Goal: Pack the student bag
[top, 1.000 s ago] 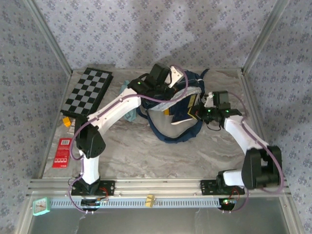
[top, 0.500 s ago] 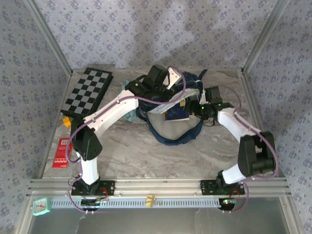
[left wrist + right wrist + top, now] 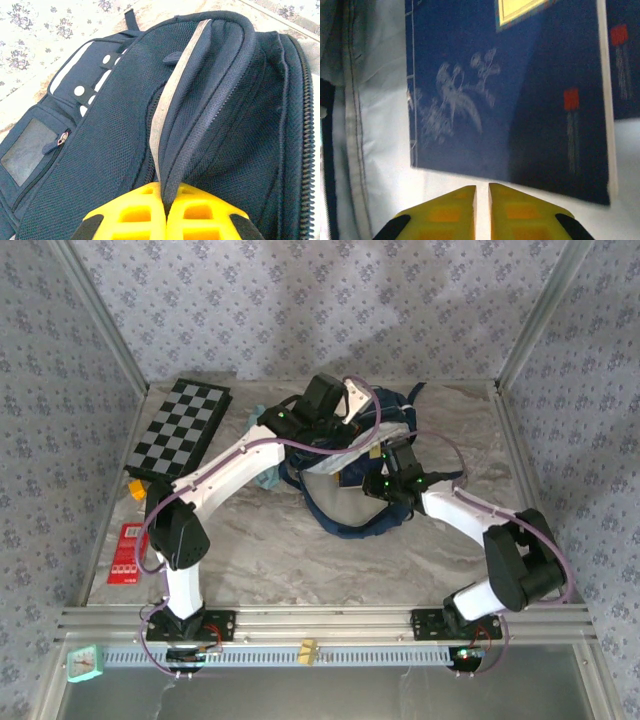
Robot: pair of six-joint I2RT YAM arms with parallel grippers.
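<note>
A robotics lab test cell is posing as a homely room. Floral-print panels [image 3: 300,310] are standing in for walls, bare aluminium posts [image 3: 98,312] are framing them, and a marble-look tabletop [image 3: 300,550] is serving as the work surface. The left arm [image 3: 230,465] and right arm [image 3: 460,512] are sitting bolted to a metal rail [image 3: 330,622] along the near edge.

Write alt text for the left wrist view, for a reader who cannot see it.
The left gripper, yellow jaws shut, pinches a raised fold of the student bag, a navy mesh backpack, at the bottom of the picture. A pale grey trim runs up the fold from the jaws; a small zipped window pocket sits at lower left.
</note>
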